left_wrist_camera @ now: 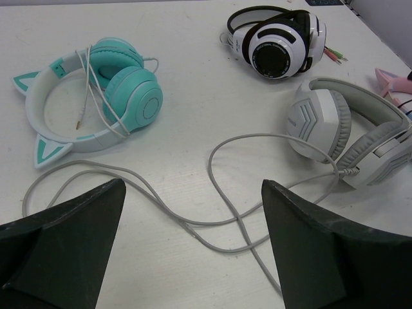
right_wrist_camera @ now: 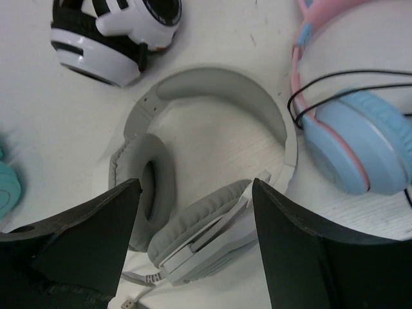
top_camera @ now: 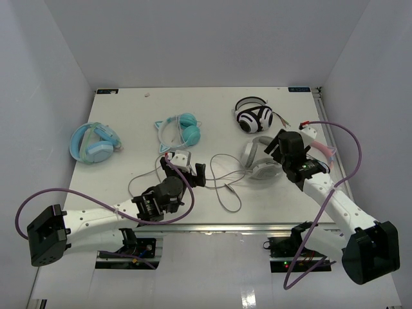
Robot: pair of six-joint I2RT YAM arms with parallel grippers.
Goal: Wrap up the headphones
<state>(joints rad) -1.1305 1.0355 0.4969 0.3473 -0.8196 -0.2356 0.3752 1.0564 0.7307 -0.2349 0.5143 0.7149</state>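
The light grey headphones (top_camera: 256, 161) lie on the table right of centre, with the headband (right_wrist_camera: 212, 84) arched over two padded cups (right_wrist_camera: 145, 187). They also show in the left wrist view (left_wrist_camera: 335, 129). Their thin grey cable (top_camera: 225, 183) runs left in loose crossing loops (left_wrist_camera: 219, 193) and passes under my left arm. My left gripper (top_camera: 185, 168) is open and empty, hovering above the cable loops (left_wrist_camera: 193, 244). My right gripper (top_camera: 275, 147) is open and empty, above the headband, with its fingers still short of the lower cup (right_wrist_camera: 193, 193).
Black-and-white striped headphones (top_camera: 254, 117) lie behind the grey ones. Teal cat-ear headphones (top_camera: 180, 129) with their own white cable lie at centre back. Pale blue headphones (top_camera: 95, 143) lie far left. Pink-and-blue headphones (right_wrist_camera: 360, 129) lie close right of the grey headband.
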